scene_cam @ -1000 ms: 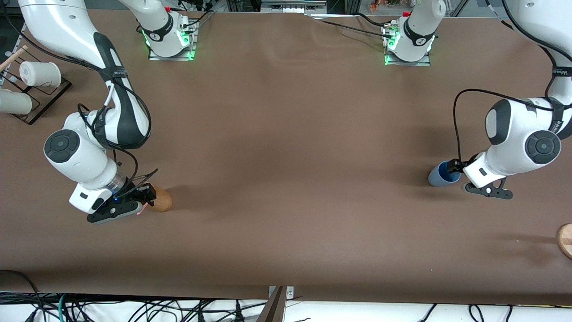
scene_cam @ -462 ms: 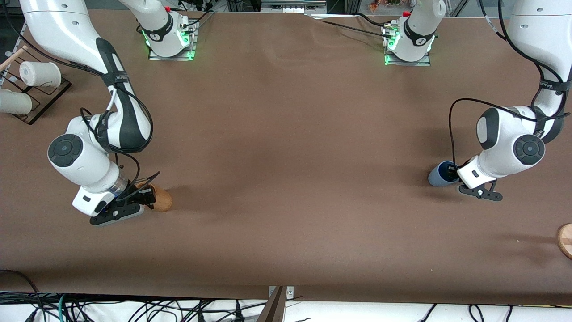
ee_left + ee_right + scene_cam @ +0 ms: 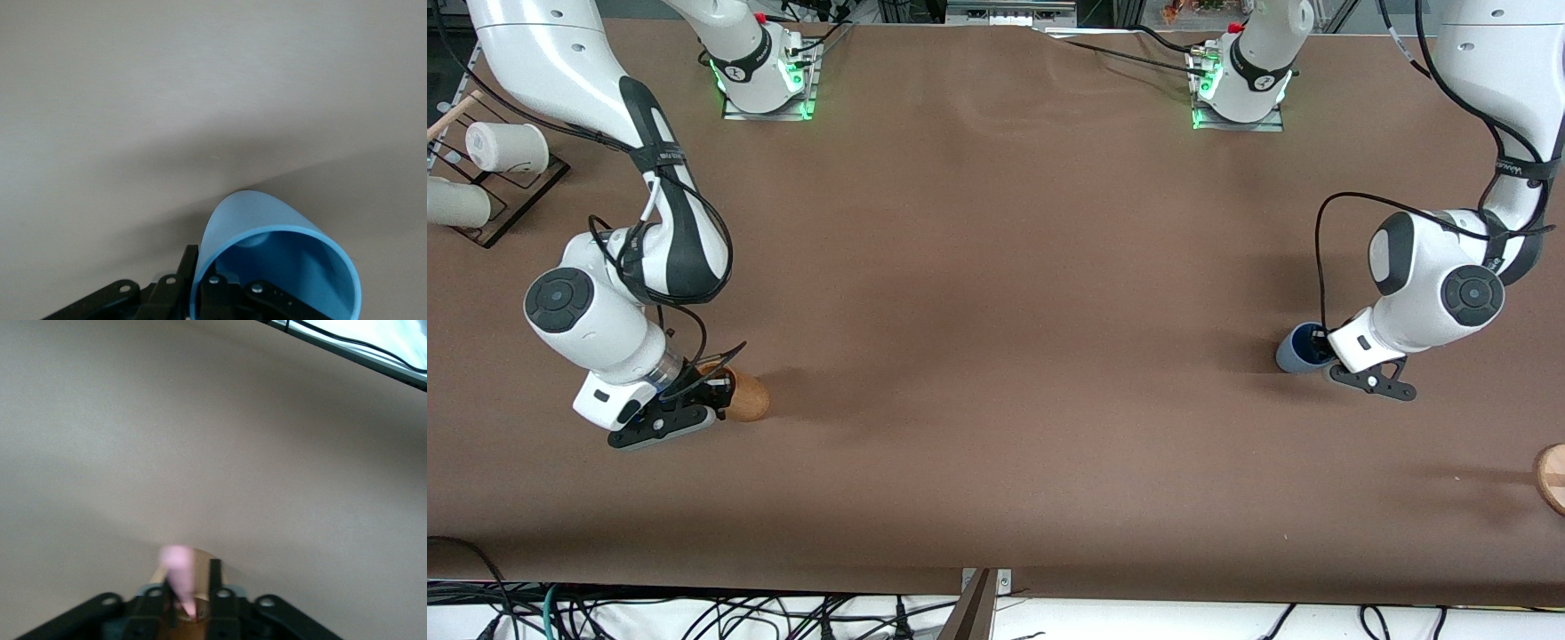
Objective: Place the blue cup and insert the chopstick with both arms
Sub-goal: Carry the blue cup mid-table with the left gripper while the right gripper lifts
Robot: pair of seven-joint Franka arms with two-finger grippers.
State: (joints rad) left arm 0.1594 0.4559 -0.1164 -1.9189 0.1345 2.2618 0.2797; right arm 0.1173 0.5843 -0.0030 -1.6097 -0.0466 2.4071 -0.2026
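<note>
The blue cup [image 3: 1294,354] sits tilted near the left arm's end of the table. My left gripper [image 3: 1319,343] is shut on its rim. In the left wrist view the cup [image 3: 260,220] has one finger inside its wall and one outside, with my left gripper [image 3: 200,257] pinching the wall. My right gripper [image 3: 716,391] is at the mouth of the brown wooden cup [image 3: 749,400]. In the right wrist view it [image 3: 191,580] is closing on the pink chopstick [image 3: 179,572], whose lower end is in the brown cup [image 3: 202,561]. The chopstick is hidden in the front view.
Two white cups [image 3: 507,147] [image 3: 454,203] lie on a dark rack at the right arm's end. A round wooden piece [image 3: 1552,478] lies at the table edge at the left arm's end. The arm bases [image 3: 765,76] [image 3: 1240,84] stand farthest from the front camera.
The left arm has drawn in toward the table's middle, shifting the blue cup a little that way. The right wrist has sunk slightly, and the pink tip no longer shows below the gripper.
</note>
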